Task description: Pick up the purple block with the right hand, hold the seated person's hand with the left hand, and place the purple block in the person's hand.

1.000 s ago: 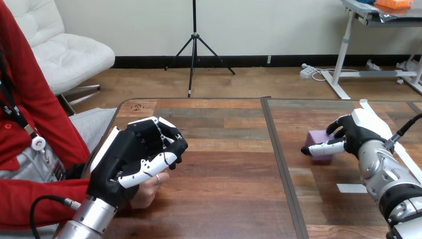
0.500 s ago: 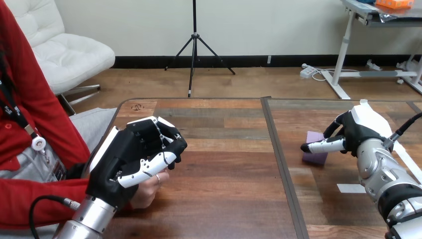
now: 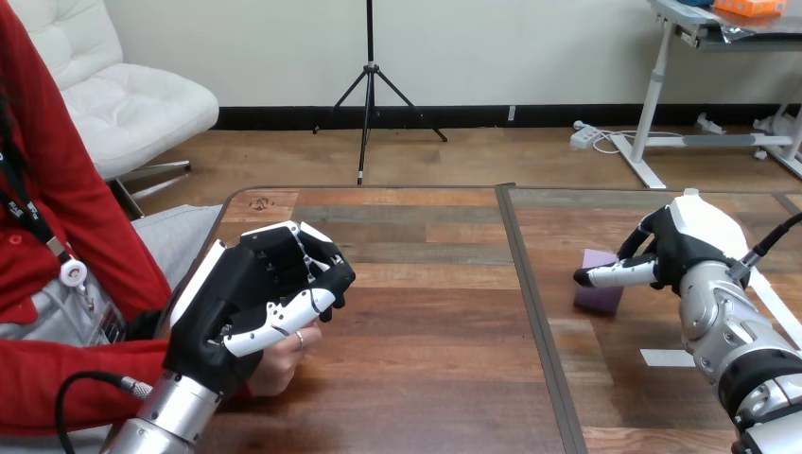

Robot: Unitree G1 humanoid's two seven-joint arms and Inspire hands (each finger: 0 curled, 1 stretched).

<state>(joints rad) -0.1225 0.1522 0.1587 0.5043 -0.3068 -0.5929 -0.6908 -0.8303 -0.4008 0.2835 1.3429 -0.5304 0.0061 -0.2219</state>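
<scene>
The purple block (image 3: 596,289) rests on the table (image 3: 430,312), just below the right hand (image 3: 683,248); its grip cannot be told. The left hand (image 3: 248,293) clasps the person's hand (image 3: 280,361).

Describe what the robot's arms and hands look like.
The left robot hand is black with a white back shell and black-and-white jointed fingers, on a silver forearm with a black cable. The right robot hand matches, its silver forearm also cabled.
</scene>
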